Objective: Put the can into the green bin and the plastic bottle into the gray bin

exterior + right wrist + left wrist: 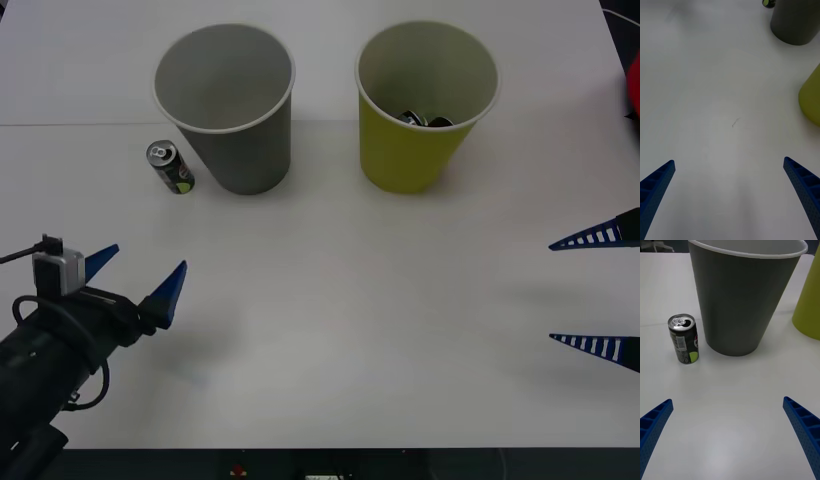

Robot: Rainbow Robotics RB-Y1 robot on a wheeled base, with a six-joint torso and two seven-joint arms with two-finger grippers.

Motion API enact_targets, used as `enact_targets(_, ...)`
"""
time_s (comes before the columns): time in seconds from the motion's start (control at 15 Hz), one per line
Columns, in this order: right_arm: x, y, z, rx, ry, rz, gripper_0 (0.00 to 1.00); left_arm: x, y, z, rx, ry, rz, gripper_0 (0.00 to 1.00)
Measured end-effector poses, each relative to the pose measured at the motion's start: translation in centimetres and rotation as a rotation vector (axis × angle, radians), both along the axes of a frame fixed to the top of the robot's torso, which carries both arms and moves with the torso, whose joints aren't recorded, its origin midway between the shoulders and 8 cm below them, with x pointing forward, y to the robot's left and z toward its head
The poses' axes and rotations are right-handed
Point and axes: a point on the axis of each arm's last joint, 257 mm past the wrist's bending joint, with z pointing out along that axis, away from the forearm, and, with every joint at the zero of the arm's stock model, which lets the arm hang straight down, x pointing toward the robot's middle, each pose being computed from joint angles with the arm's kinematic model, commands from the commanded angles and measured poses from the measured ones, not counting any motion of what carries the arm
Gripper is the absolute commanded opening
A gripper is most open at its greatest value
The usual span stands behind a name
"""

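Observation:
The small black can stands upright on the white table, just left of the gray bin. To the right of the gray bin stands the green bin, with dark items at its bottom. My left gripper is open near the table's front left, pointing toward the can and the gray bin, well short of both. At the right edge my right gripper is open and holds nothing, well in front of the green bin. The plastic bottle is out of view.
A bare white table spreads between the two grippers and the bins. A red object shows at the far right edge. The table's front edge runs along the bottom of the front view.

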Motion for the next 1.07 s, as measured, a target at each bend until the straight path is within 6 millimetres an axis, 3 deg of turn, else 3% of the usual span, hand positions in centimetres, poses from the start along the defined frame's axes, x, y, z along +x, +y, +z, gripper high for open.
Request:
enact_targets(0.2, 0.0, 0.0, 0.0, 0.000, 0.000, 0.000, 1.00, 0.2, 0.2, -0.8, -0.037, -0.021, 0.027, 1.00)
enact_targets(0.47, 0.0, 0.0, 0.0, 0.000, 0.000, 0.000, 1.00, 2.3, 1.8, -2.0, -0.029, -0.089, 0.050, 1.00)
enact_targets(1.07, 0.0, 0.0, 0.0, 0.000, 0.000, 0.000, 1.00, 7.1, 2.2, -3.3, -0.021, -0.140, -0.036, 1.00)
